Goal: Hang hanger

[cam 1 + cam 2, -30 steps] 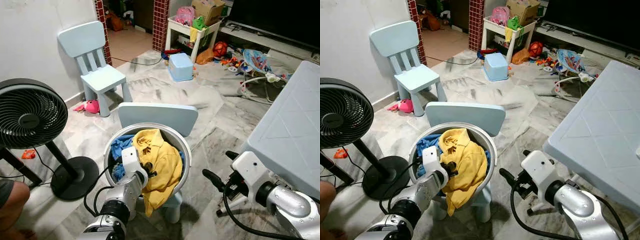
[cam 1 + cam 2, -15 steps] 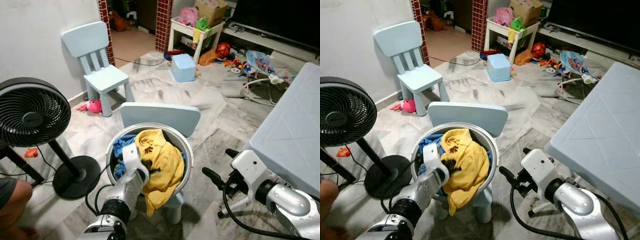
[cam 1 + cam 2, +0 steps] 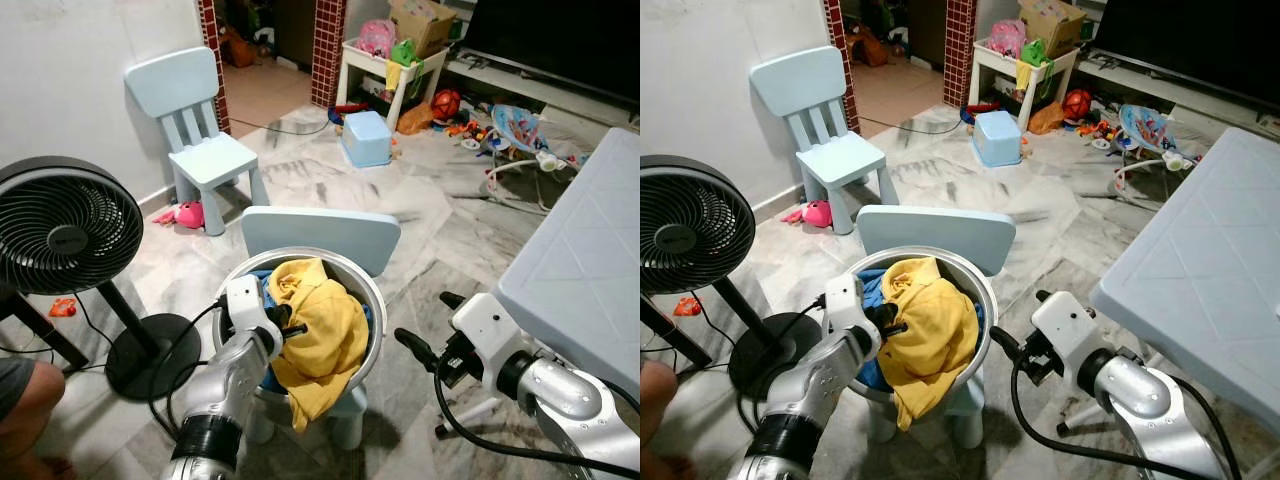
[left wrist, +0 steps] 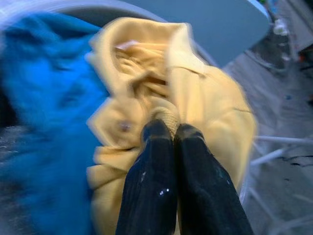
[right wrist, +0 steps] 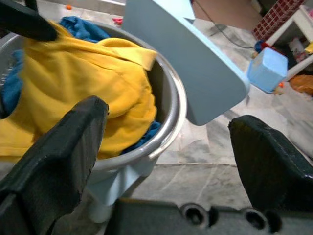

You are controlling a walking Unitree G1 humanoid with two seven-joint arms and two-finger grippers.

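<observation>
Centrally, a metal basin (image 3: 370, 300) is seen set on a small pale-blue chair (image 3: 322, 235), packed w/ a yellow shirt (image 3: 320, 335) and a blue cloth (image 3: 868, 290) beneath it; part of the shirt is draped over the basin's front rim. The left gripper (image 4: 168, 132) is found at the basin's left side, fingers (image 4: 151, 171) pressed together w/ a fold of the yellow shirt pinched at their tips. The right gripper (image 3: 425, 325) is held to the right of the basin, apart from it, its two fingers (image 5: 58, 147) spread wide w/ nothing between them; through that gap the basin and chair back are seen in the right wrist view. No hanger can be made out among the clothes.

A black standing fan (image 3: 65, 225) is placed at left on the marble floor (image 3: 330, 180), w/ a second pale-blue chair (image 3: 195, 130) by the white wall. A blue box (image 3: 365, 135) and scattered toys (image 3: 445, 100) are seen further back, and a light-blue table (image 3: 590, 270) at right. Part of a person (image 3: 25, 395) is visible at bottom left.
</observation>
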